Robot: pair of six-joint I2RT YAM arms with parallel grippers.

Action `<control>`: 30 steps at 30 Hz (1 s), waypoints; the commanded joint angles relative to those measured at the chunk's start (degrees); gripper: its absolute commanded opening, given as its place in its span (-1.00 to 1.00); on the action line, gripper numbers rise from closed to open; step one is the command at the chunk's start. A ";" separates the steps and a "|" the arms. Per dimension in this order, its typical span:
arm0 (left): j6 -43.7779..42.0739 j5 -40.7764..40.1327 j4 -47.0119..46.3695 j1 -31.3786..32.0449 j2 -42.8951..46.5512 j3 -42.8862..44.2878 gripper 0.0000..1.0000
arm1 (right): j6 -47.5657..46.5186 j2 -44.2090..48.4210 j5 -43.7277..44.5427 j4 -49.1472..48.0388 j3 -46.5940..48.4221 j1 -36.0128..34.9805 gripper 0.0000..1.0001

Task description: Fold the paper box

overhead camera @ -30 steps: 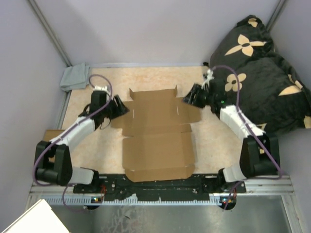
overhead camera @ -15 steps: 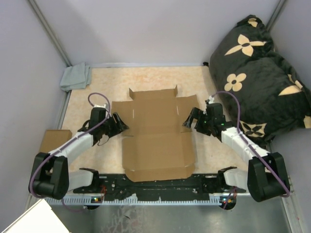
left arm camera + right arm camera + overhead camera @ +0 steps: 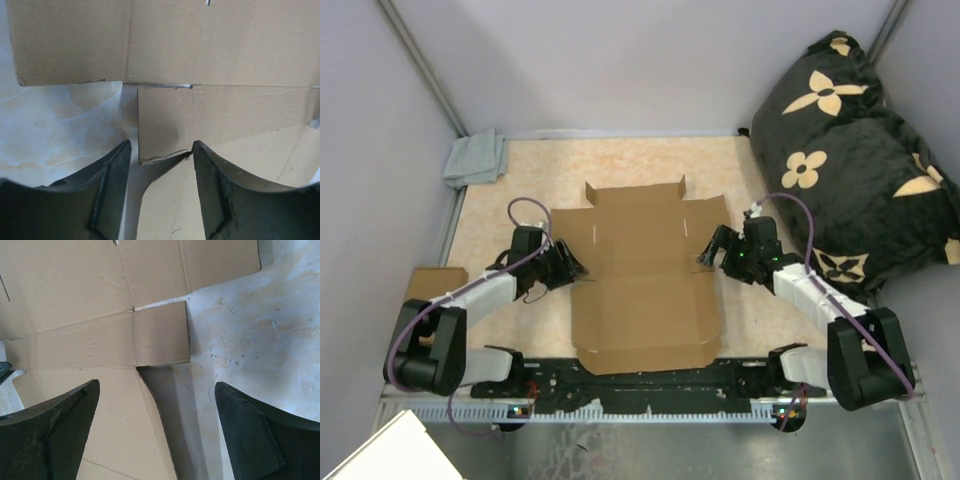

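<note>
The paper box (image 3: 640, 270) lies flat and unfolded in the middle of the table, plain brown cardboard with creases and side flaps. My left gripper (image 3: 570, 268) is low at its left edge, open. In the left wrist view the gripper (image 3: 161, 150) has a small side flap (image 3: 165, 122) just ahead between the fingertips, its near edge slightly lifted. My right gripper (image 3: 710, 255) is low at the box's right edge, open wide. In the right wrist view the gripper (image 3: 157, 385) straddles the box's edge just short of a small side flap (image 3: 162, 332). Neither gripper holds anything.
A grey cloth (image 3: 475, 158) lies at the far left corner. A smaller brown cardboard piece (image 3: 432, 283) lies at the left edge. A black pillow with tan flowers (image 3: 850, 150) fills the far right. Walls bound the table on three sides.
Both grippers came down from the box's far corners to its mid-side flaps. In the last half second the left gripper edged slightly nearer; the right barely moved.
</note>
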State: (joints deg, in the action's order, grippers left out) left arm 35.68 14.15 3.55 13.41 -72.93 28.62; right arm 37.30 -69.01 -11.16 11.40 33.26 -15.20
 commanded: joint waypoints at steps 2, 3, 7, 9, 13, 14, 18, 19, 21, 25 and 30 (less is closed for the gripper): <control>0.23 2.36 -2.94 0.21 -3.63 1.50 0.10 | 0.86 -0.86 0.44 -3.69 0.60 0.08 0.98; 0.37 2.68 -3.23 0.21 -3.51 1.53 0.06 | 0.85 -0.95 0.28 -3.78 0.65 0.08 0.98; 0.77 3.28 -3.78 0.21 -2.12 1.87 -0.21 | 1.42 -1.85 0.10 -3.84 1.13 0.11 0.98; 1.19 3.67 -4.10 0.21 -1.58 2.09 -0.45 | 2.39 -2.84 0.12 -3.36 2.01 0.08 0.98; 1.79 4.47 -4.51 0.21 -0.33 2.36 -0.85 | 3.75 -5.70 -0.51 -2.68 3.72 0.17 0.95; 1.84 4.37 -4.52 0.21 -0.06 2.40 -0.92 | 4.08 -6.34 -0.57 -2.57 4.05 0.17 0.93; 1.76 4.40 -4.26 0.21 0.19 2.49 -1.00 | 4.62 -8.92 -1.51 -4.27 4.91 0.17 0.88; 1.69 4.58 -4.30 0.21 0.05 2.48 -1.00 | 4.62 -9.65 -1.66 -4.63 5.10 0.22 0.87; 1.67 4.92 -4.52 0.16 -0.21 2.43 -1.00 | 4.62 -10.85 -2.35 -5.92 5.44 0.18 0.85; 1.53 5.11 -4.74 0.21 -1.08 2.31 -1.00 | 4.25 -13.64 -4.00 -7.94 6.21 0.17 0.80; 1.15 5.18 -4.78 0.21 -1.77 2.23 -1.00 | 3.57 -15.89 -5.92 -9.64 6.98 0.17 0.75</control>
State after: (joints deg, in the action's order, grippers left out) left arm 37.28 18.37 0.64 13.41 -74.06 29.45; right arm 41.19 -83.33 -15.38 5.02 38.26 -15.20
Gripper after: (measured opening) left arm 0.011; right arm 0.887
